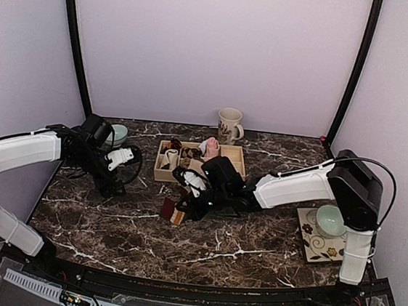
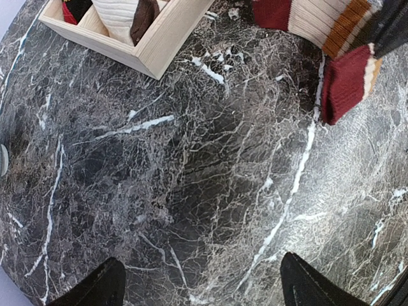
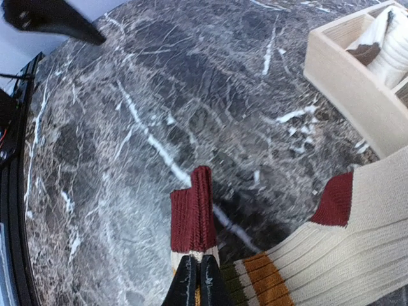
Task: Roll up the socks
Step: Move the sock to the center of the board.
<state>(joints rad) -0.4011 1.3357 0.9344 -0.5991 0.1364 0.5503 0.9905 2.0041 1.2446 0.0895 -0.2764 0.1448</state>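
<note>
Pale purple walls [image 1: 215,44] are standing around the dark stone table [image 1: 109,223]; the tan sock [image 3: 344,255] is lying just before the wooden box [image 1: 162,172], the right gripper [image 3: 194,280] pinching its red cuff; the pink sock [image 1: 210,148] is sitting in the box; the left gripper [image 2: 204,284] is hanging spread apart over bare table.

This is a robot test booth in a lab, not a home. Plain pale walls [image 1: 215,44] close in three sides, joined by black posts [image 1: 76,37]. A left arm [image 1: 22,150] and a right arm [image 1: 295,188] are bolted at the near edge of a marble-patterned surface [image 1: 109,223]. A mug [image 1: 229,124], a wooden box [image 1: 160,172] and a bowl [image 1: 330,220] sit there like household props.
</note>
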